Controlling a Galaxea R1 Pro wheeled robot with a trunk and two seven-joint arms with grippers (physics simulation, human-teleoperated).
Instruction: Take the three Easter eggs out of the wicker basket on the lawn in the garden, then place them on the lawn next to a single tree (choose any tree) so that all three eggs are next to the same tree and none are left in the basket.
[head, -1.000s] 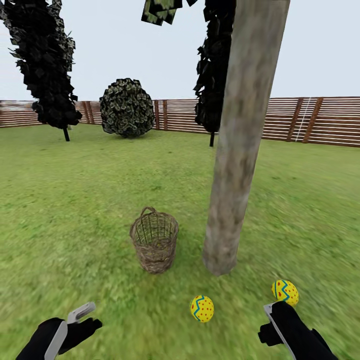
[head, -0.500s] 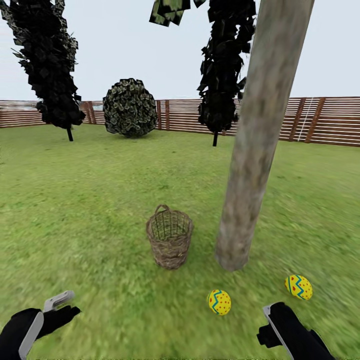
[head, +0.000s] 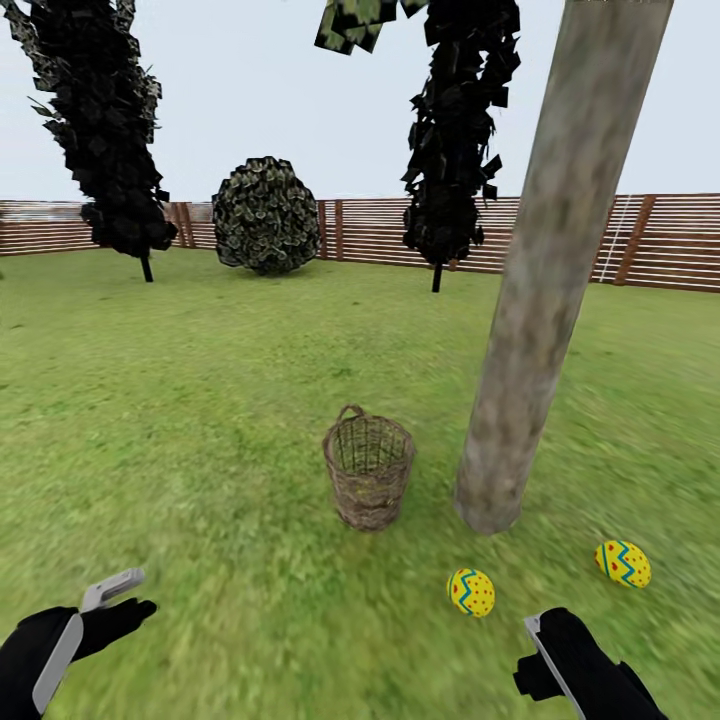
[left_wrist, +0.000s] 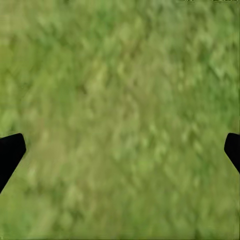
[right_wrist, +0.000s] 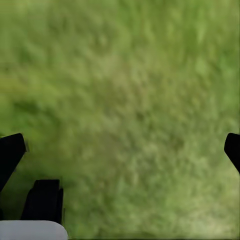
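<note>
- the lawn (head: 200, 400) spreads wide and mottled green under everything, out to the brown slatted fence (head: 660, 240).
- the tree (head: 545, 290) stands with its grey-brown trunk leaning, well ahead of the right gripper (head: 545, 655).
- two dark narrow trees (head: 100, 130) and a round bush (head: 265, 213) stand far off by the fence.
- the wicker basket (head: 369, 470) sits upright just beside the trunk's foot — ahead of both grippers, between them; whether anything lies inside, i cannot tell.
- the left gripper (head: 120, 600) hangs low over bare grass; its wrist view shows the fingertips (left_wrist: 10, 152) spread wide, holding nothing.
- the right gripper is likewise parted wide over grass, empty.
- two easter eggs lie on the grass near the trunk — one egg (head: 471, 592) just ahead of the right gripper, the other egg (head: 623, 563) further to its right.
</note>
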